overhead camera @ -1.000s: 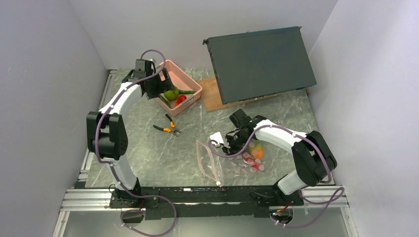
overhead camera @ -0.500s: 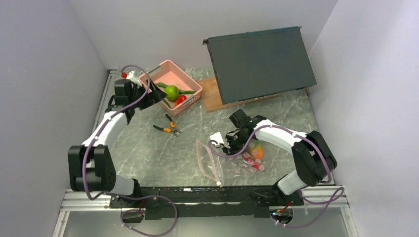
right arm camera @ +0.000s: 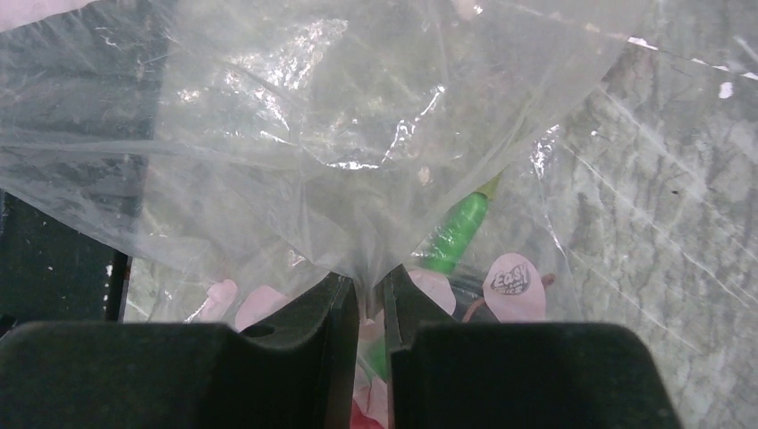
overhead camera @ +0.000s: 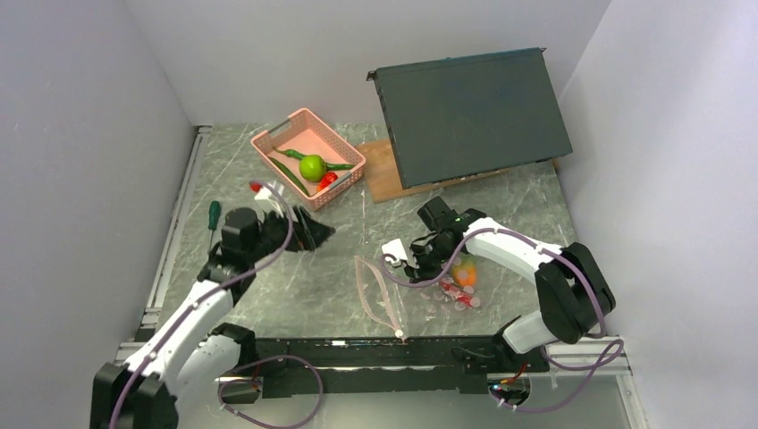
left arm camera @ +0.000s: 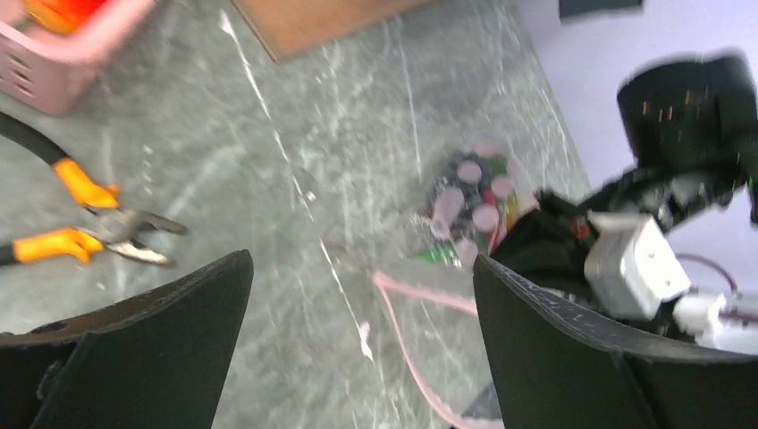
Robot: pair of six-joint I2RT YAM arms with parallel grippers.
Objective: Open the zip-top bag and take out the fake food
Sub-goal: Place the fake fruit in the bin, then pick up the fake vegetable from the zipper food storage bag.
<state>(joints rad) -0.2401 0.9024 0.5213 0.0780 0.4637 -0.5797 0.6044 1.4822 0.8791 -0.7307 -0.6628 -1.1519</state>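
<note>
Zip-top bag [overhead camera: 407, 295] lies on the grey marbled table [overhead camera: 304, 286], near the front edge and right of centre, with its pink zip strip [left arm camera: 420, 293] on the side toward the left arm. The right gripper [overhead camera: 427, 259] is down on the bag, and its wrist view shows the jaws pinched together on a bunched fold of the clear plastic. Inside the bag, just beside that gripper, sits an orange-green mango [overhead camera: 463, 271]. A green piece [right arm camera: 456, 232] shows through the plastic too.

The left gripper [overhead camera: 313, 234] hovers over the table to the left of the bag and apart from it, its jaws spread wide with nothing between them. Orange-handled pliers [left arm camera: 80, 214] lie on the table below it.

At the back left, a pink basket [overhead camera: 284, 123] holds a green apple [overhead camera: 312, 166], a cucumber [overhead camera: 290, 176], a curved pepper [overhead camera: 338, 165] and a red piece [overhead camera: 328, 179]. A green-handled screwdriver [overhead camera: 213, 214] lies near the table's left edge.
</note>
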